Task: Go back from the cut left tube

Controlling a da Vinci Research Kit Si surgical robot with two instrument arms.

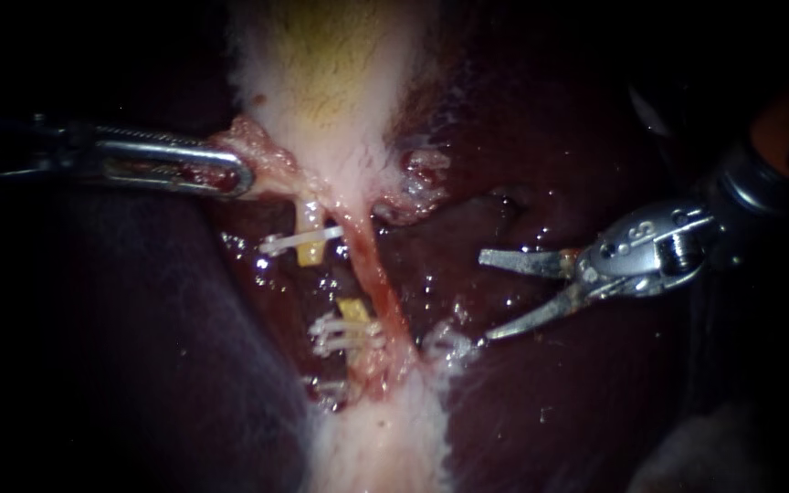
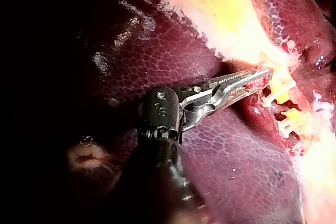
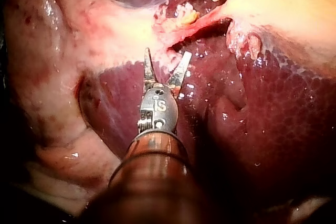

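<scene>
Endoscope view: the cut left tube (image 1: 354, 310) shows as two yellow stumps, clips (image 1: 296, 241) on each; the right tool (image 1: 486, 298), spread and empty, sits near it, so I judge the retreat is in hand, needing a straight pull above the wet liver (image 1: 595, 402); left wrist view: the left tool (image 2: 262, 75) pinches pale tissue (image 2: 265, 60); right wrist view: spread tool near a stump; no room shows.
</scene>
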